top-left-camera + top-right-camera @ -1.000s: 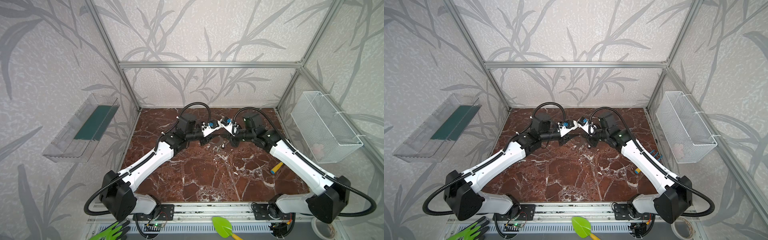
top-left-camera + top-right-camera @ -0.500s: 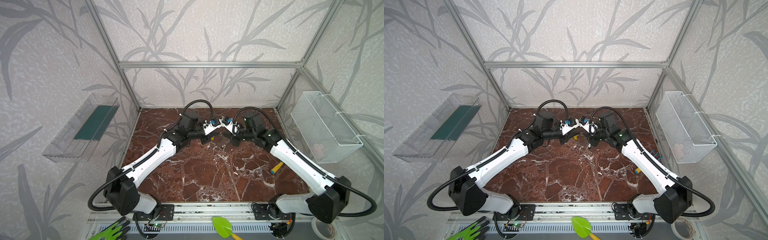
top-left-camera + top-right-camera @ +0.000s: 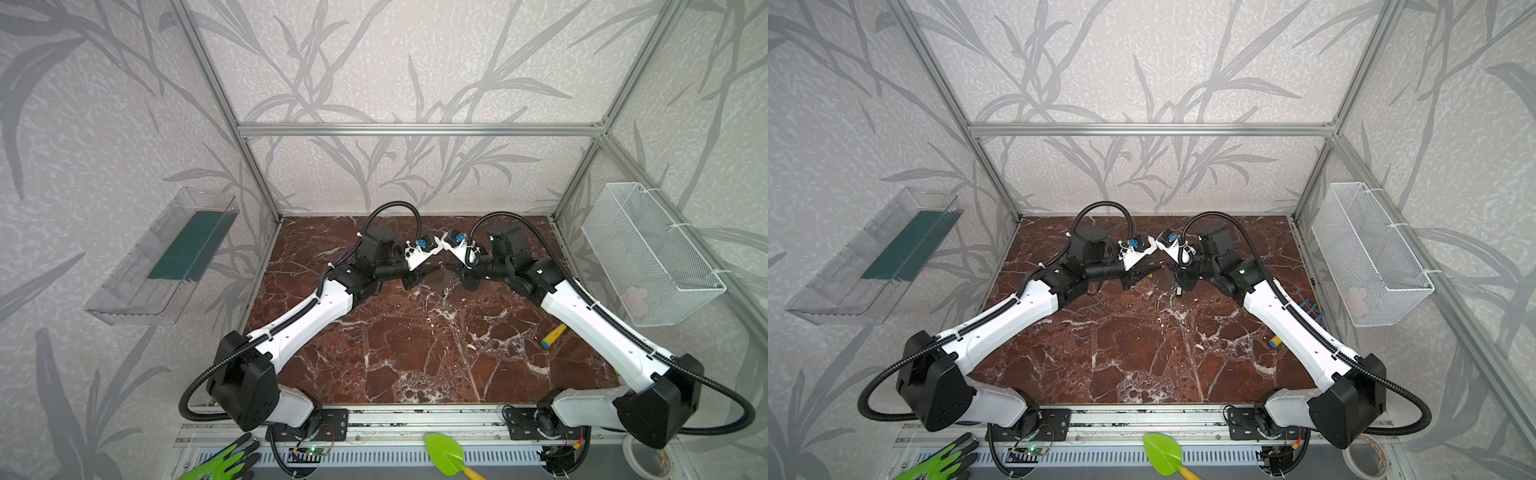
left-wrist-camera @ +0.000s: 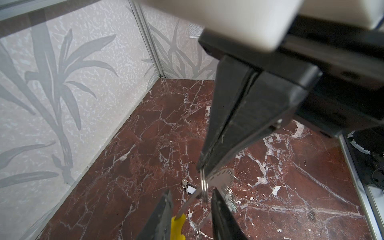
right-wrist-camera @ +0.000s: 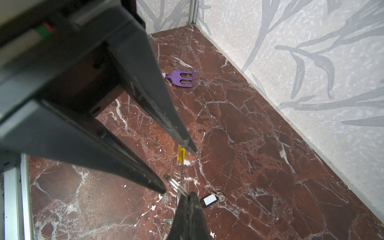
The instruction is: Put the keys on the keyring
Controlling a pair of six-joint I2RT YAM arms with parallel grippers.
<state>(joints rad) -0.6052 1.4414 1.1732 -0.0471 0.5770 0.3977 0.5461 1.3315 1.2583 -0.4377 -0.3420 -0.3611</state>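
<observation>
The left tool [image 5: 176,168] reaches over the far middle of the table [image 5: 259,145] with its fingers apart, and the yellow sleeve of the keyring [image 4: 178,221] sits right against one finger. Facing it from the right, the right tool [image 4: 202,166] is pressed together on a small silver ring [image 4: 204,184]. The keys [image 5: 211,200] lie flat on the table beneath both tools, untouched.
</observation>
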